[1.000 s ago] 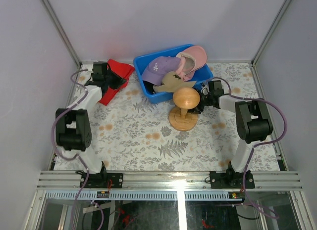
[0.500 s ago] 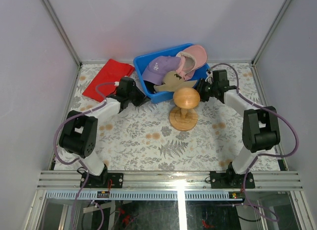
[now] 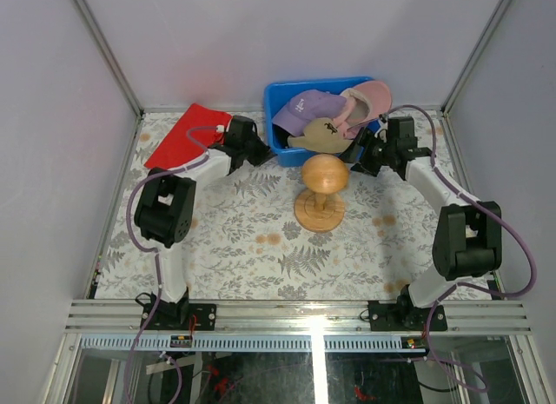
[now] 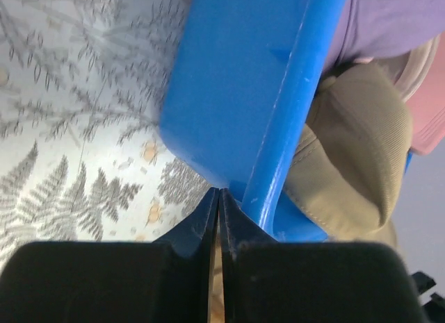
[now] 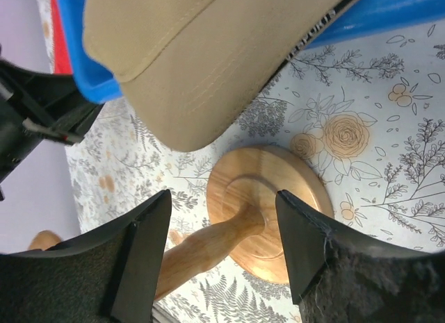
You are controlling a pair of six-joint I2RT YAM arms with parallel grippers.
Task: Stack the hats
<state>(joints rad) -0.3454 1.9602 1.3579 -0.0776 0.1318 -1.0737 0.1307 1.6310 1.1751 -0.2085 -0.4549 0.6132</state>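
A blue bin (image 3: 280,98) at the back holds the hats: a purple cap (image 3: 306,109), a pink cap (image 3: 372,98) and a tan cap (image 3: 318,135) whose brim hangs over the near rim. My left gripper (image 3: 264,153) is shut with nothing in it, its tips (image 4: 217,196) pressed against the bin's outer corner (image 4: 236,108). In the left wrist view the tan cap (image 4: 354,149) lies beside the purple cap (image 4: 389,24). My right gripper (image 3: 359,157) is open and empty, raised beside the tan brim (image 5: 201,66), facing the wooden stand.
A wooden goblet-shaped stand (image 3: 322,192) stands just in front of the bin; its base (image 5: 278,219) lies straight ahead of the right jaws. A folded red cloth (image 3: 185,135) lies at the back left. Enclosure walls ring the patterned table (image 3: 261,248).
The bin has slid and turned to the right with the shut left gripper against its corner. The right gripper has moved back along the bin's right side and opened wider.
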